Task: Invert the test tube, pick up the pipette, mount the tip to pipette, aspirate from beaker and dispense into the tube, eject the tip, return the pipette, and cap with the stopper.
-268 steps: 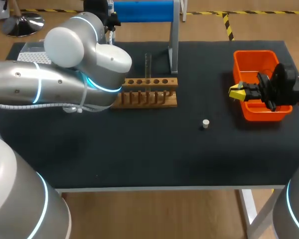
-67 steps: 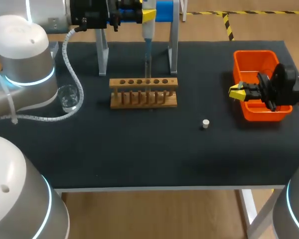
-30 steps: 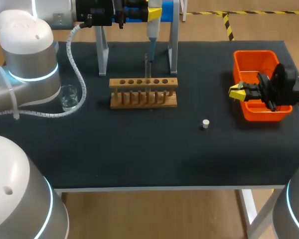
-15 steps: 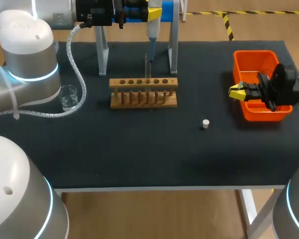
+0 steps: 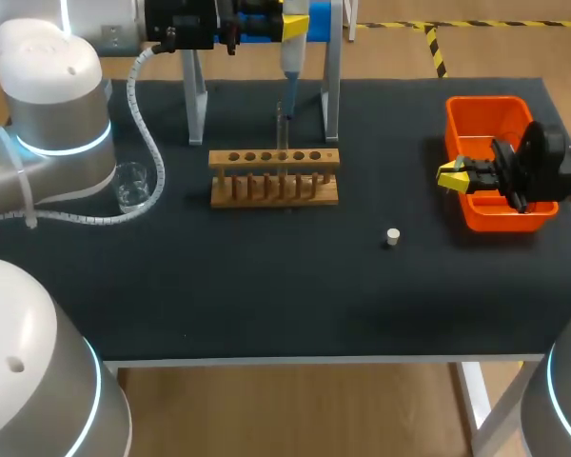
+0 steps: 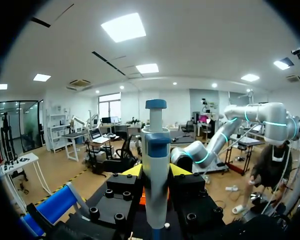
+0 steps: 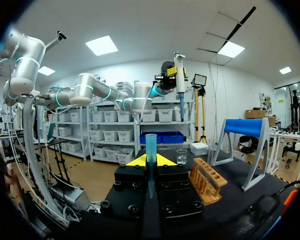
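My left gripper (image 5: 291, 26) is at the table's far edge, shut on the white and blue pipette (image 5: 288, 59), which hangs upright. In the left wrist view the pipette (image 6: 156, 165) stands between the yellow fingers (image 6: 133, 170). Its lower end is high in the air, off to one side of the glass test tube (image 5: 282, 126), which stands upright in the wooden rack (image 5: 274, 177). My right gripper (image 5: 451, 176) hovers at the orange bin (image 5: 457, 114), shut on a blue pipette tip (image 7: 150, 146). The beaker (image 5: 131, 187) stands left of the rack. The small white stopper (image 5: 392, 236) lies on the mat.
A metal stand (image 5: 331, 90) with a blue roll on top straddles the far edge behind the rack. My left arm's cable (image 5: 148, 157) loops down near the beaker. The black mat (image 5: 285, 295) in front of the rack is bare.
Over the last second nothing moved. Before that, my left arm swung up from the beaker side and brought the pipette high above the table, then shifted slightly right.
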